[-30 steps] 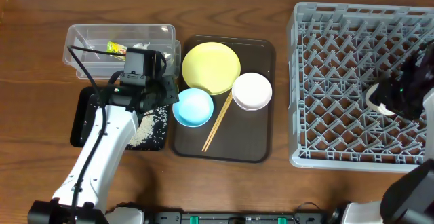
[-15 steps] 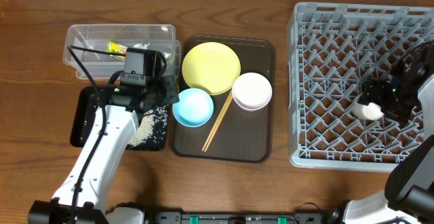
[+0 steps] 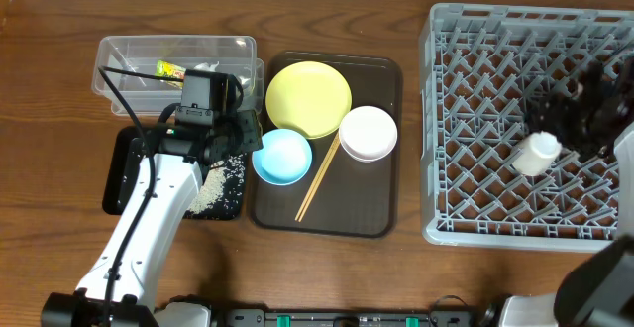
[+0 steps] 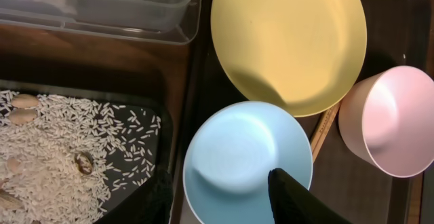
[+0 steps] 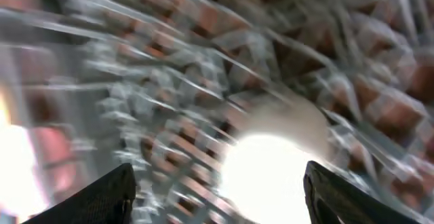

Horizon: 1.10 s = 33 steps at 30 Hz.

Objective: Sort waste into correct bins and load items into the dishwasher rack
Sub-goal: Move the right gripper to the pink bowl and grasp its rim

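— Right gripper (image 5: 218, 173)?
— Fingers spread wide (blurry view). The small white cup (image 3: 538, 154) lies free in the dishwasher rack (image 3: 475, 230), right of frame.
— Left gripper (image 4: 218, 175)?
— Partly spread, above the left edge of the light blue bowl (image 4: 237, 142), centre-left.

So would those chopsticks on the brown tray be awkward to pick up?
Probably. The chopsticks look thin and stiff, lying flat on the brown tray, so there is little to pinch. A loose, slender pair, they are likely light and could roll or split apart when nudged.
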{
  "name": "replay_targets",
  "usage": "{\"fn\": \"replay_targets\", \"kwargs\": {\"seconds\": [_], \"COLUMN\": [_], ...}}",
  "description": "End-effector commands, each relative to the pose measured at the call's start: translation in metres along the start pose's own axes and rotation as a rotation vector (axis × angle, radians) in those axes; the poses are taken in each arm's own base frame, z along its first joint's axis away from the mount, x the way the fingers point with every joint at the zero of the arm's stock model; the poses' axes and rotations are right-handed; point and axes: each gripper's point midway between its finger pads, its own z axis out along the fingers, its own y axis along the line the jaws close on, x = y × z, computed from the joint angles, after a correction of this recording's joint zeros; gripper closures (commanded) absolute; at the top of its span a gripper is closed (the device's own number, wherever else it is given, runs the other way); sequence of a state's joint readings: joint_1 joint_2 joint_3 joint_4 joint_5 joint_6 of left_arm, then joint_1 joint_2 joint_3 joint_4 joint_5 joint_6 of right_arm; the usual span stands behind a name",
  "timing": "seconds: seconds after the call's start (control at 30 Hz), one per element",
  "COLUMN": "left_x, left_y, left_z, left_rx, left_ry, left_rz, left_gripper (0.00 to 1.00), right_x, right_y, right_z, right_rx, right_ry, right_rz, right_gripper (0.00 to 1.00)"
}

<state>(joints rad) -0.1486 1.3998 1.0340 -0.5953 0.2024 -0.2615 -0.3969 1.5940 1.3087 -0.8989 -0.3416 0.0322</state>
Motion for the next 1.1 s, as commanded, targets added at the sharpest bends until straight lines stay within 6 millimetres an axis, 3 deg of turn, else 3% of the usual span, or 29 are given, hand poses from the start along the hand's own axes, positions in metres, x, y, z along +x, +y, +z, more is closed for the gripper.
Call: {"fn": "replay_targets", "kwargs": {"seconds": [0.0,0.2,0.33,0.47,0.57,0.8,1.07], "left_x": [-0.005,-0.005,-0.002,0.004,0.010,0.011,0.011], "left_y": [0.000,0.001,0.003,0.029,0.049,0.050,0.050], "left_z": [-0.005,-0.005,-0.005,-0.007,-0.012,-0.012,-0.012], "left_rx": [-0.008,-0.009,-0.020,-0.168,-0.276,-0.281,-0.281], "left_ry": [-0.020,-0.017,-0.007,-0.001,0.000,0.005,0.006], "left_rz": [0.007,0.006,0.005,-0.081,-0.140,-0.141,-0.141], "left_gripper": [0.51,0.50,0.50,0.49,0.49,0.45,0.41], "right_x": [-0.010,0.003,0.021,0.045,0.059,0.083,0.101], "right_y": [0.069,0.147,0.189,0.215,0.218,0.216,0.205], "right_z": [-0.017,-0.003,0.019,0.046,0.071,0.118,0.156], "right_rx": [-0.210,-0.301,-0.306,-0.292,-0.225,-0.155,-0.132], "right_ry": [-0.073,-0.090,-0.073,-0.022,0.024,0.119,0.206], "right_rz": [-0.186,-0.482,-0.640,-0.760,-0.804,-0.824,-0.772], "right_gripper": [0.24,0.27,0.35,0.36,0.37,0.44,0.65]}}
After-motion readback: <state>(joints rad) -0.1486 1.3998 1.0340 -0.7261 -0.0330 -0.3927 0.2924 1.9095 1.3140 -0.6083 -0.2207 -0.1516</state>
